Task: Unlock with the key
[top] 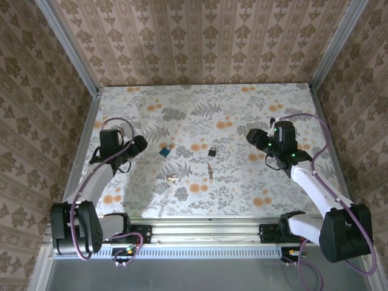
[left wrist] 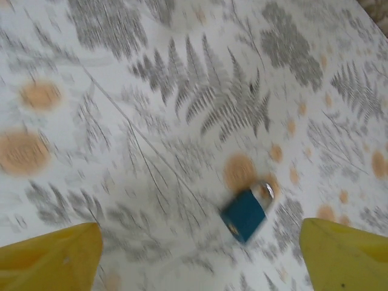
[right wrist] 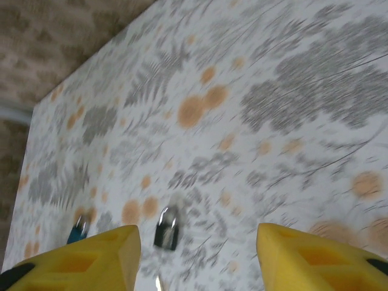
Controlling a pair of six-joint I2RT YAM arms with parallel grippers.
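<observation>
We reach both arms inward, low over the table [top: 242, 194]; left gripper [top: 140, 145] and right gripper [top: 251, 136] gape, grasping nothing.

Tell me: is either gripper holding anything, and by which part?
Nothing is held: the left gripper and right gripper are both open and empty.

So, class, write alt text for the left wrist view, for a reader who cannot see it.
A small blue padlock with a silver shackle lies on a floral-patterned table, slightly blurred. The left arm's two yellow fingers sit in the bottom corners, spread wide and holding nothing.
</observation>
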